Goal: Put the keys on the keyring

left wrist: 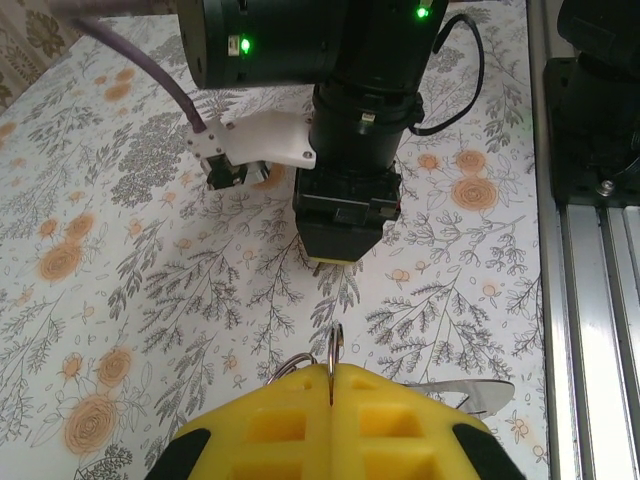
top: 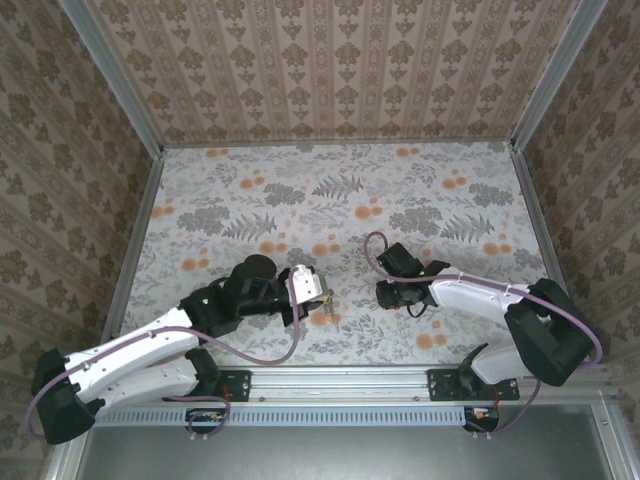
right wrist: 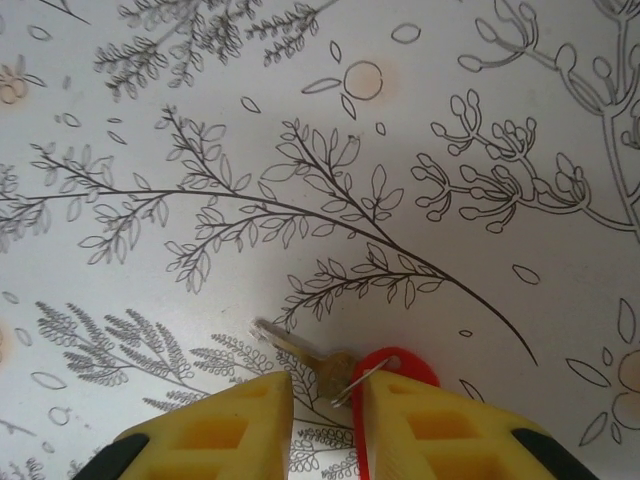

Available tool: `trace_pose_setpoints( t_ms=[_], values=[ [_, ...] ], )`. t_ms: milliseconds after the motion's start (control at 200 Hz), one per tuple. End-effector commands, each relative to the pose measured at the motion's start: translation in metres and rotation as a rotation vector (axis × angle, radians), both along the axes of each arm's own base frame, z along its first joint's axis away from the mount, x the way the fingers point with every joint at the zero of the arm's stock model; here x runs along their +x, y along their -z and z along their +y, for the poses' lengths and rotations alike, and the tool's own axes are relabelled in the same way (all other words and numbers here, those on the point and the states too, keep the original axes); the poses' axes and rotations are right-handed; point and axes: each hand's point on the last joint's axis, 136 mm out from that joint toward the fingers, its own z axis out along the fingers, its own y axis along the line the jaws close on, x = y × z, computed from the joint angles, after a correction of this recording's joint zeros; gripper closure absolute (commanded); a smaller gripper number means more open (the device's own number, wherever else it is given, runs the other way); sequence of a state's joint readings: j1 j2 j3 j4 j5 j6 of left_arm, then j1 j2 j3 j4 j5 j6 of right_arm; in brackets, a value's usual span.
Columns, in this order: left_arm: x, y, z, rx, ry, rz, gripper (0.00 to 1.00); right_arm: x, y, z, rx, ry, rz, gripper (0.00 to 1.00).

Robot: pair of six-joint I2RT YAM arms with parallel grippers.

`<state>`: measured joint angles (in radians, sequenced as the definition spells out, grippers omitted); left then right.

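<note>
Left pincer: closed; I see its yellow pads pinching the keyring upright by its thin wire.
Right pincer: just beyond, pointing down, pads apart; they straddle the keys but do not clamp them.
Keys: lying on the surface, red head beside the right pad.
Progress: ring in hand; I judge that picking up and threading the keys are still to do.

This was a robot test cell: damask-papered wall panels set in aluminium posts boxed in a floral-print tabletop, and a left arm and right arm stood bolted to a metal rail along its near edge.
</note>
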<state>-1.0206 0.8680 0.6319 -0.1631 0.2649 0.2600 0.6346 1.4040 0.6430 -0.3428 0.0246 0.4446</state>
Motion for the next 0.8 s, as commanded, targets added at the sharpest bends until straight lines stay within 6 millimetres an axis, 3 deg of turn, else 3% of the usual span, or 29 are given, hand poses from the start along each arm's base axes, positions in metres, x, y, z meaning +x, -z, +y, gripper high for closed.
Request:
trace_pose_setpoints(
  t_ms=[0, 315, 545, 795],
  values=[
    [-0.003, -0.014, -0.002, -0.064, 0.013, -0.007, 1.0, 0.012, -0.003, -0.001, -0.019, 0.015, -0.036, 0.74],
    [-0.005, -0.014, -0.003, -0.074, 0.025, -0.004, 1.0, 0.017, -0.003, -0.006, -0.047, 0.034, -0.061, 0.8],
    [-0.007, -0.016, -0.003, -0.086, 0.032, -0.006, 1.0, 0.022, -0.007, -0.006, -0.053, 0.046, -0.084, 0.71],
    [-0.009, -0.018, -0.003, -0.094, 0.04, -0.003, 1.0, 0.029, -0.004, -0.006, -0.069, 0.059, -0.103, 0.77]
  ],
)
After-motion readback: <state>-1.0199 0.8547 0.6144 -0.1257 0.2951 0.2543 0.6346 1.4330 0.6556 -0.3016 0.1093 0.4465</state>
